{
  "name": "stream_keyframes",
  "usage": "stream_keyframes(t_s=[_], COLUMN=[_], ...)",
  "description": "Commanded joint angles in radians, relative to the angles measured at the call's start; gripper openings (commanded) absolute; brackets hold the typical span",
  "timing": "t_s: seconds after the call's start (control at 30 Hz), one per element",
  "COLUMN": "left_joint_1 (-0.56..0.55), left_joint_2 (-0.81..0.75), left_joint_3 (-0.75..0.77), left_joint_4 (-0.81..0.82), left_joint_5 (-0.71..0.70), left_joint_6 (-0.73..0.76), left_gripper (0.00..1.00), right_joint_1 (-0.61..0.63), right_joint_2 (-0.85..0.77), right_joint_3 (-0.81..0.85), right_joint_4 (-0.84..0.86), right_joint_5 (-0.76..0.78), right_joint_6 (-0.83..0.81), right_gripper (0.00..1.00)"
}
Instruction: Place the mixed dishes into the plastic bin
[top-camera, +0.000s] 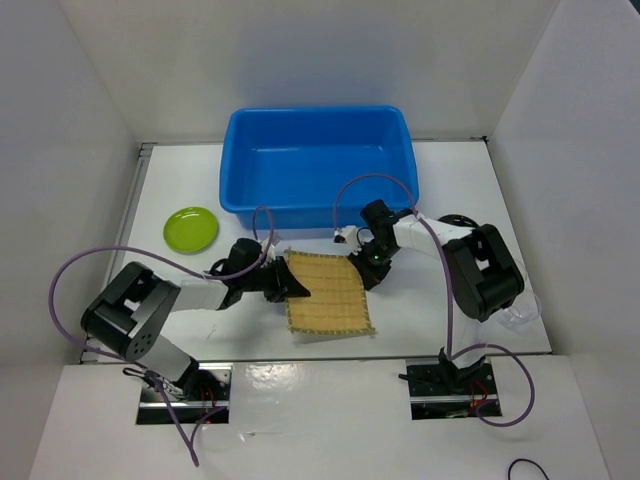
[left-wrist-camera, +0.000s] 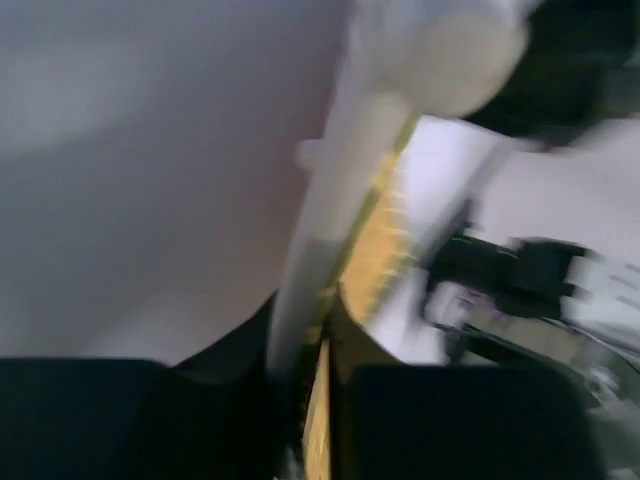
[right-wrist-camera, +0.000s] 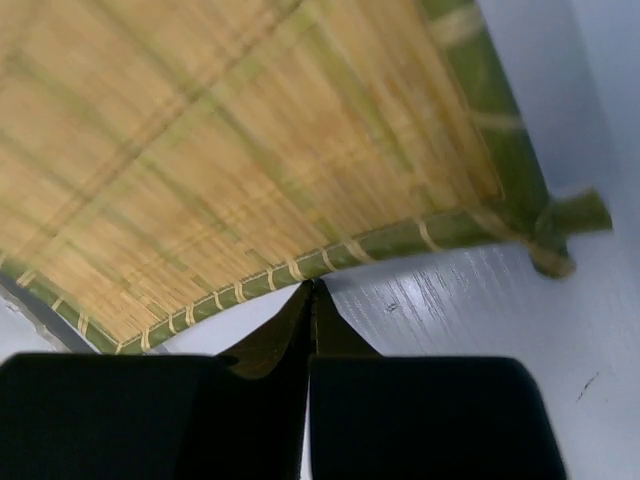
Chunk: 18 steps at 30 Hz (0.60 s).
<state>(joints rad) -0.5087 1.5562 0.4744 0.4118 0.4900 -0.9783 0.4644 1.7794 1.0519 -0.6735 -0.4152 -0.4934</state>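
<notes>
We are seeing the left gripper (top-camera: 290, 288) closing narrowly on the left edge of the bamboo mat (top-camera: 330, 295), while the right gripper (right-wrist-camera: 312, 300) is pressing its tips together at the mat's far right corner; we cannot tell whether it is pinching the weave. The near-square mat is raised off the desk between both arms, and the plastic bin (top-camera: 300, 212) is sitting just beyond it, stretching lengthwise along the far edge. The green plate (top-camera: 190, 229) is waiting near the left edge, and no writing is showing.
</notes>
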Motion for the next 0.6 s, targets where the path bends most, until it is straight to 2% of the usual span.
stream_keyframes(t_s=[0.0,0.07,0.2,0.23,0.37,0.43,0.53,0.57], left_joint_1=[-0.037,-0.050,-0.060,-0.060,-0.070,-0.070,-0.044,-0.033], left_joint_2=[-0.053,-0.108,-0.257,-0.333,-0.485,-0.536,-0.515,-0.492], left_joint_3=[0.036,0.065,0.118,0.136,0.294,0.421,0.565,0.684], left_joint_4=[-0.140,-0.218,-0.403,-0.439,-0.673,-0.720,-0.743,-0.769], left_joint_5=[-0.053,-0.094,-0.114,-0.114,-0.114,-0.091,-0.041,-0.028], left_joint_6=[0.058,0.084,0.072,0.072,0.072,0.081,0.081,0.096], left_gripper=[0.12,0.00,0.00,0.00,0.00,0.00,0.00,0.00], right_joint_1=[0.011,0.011,-0.026,-0.045,-0.228,-0.349,-0.496,-0.529], right_joint_2=[0.028,0.017,-0.018,-0.038,-0.132,-0.194,-0.294,-0.326], right_joint_3=[-0.006,-0.006,0.005,0.005,0.084,0.120,0.145,0.125], right_joint_4=[0.054,0.054,0.011,-0.027,-0.178,-0.253,-0.253,-0.200], right_joint_5=[0.035,0.044,0.026,-0.017,-0.207,-0.258,-0.281,-0.266], right_joint_6=[-0.014,-0.014,-0.045,-0.065,-0.197,-0.238,-0.222,-0.171], right_gripper=[0.00,0.00,0.00,0.00,0.00,0.00,0.00,0.00])
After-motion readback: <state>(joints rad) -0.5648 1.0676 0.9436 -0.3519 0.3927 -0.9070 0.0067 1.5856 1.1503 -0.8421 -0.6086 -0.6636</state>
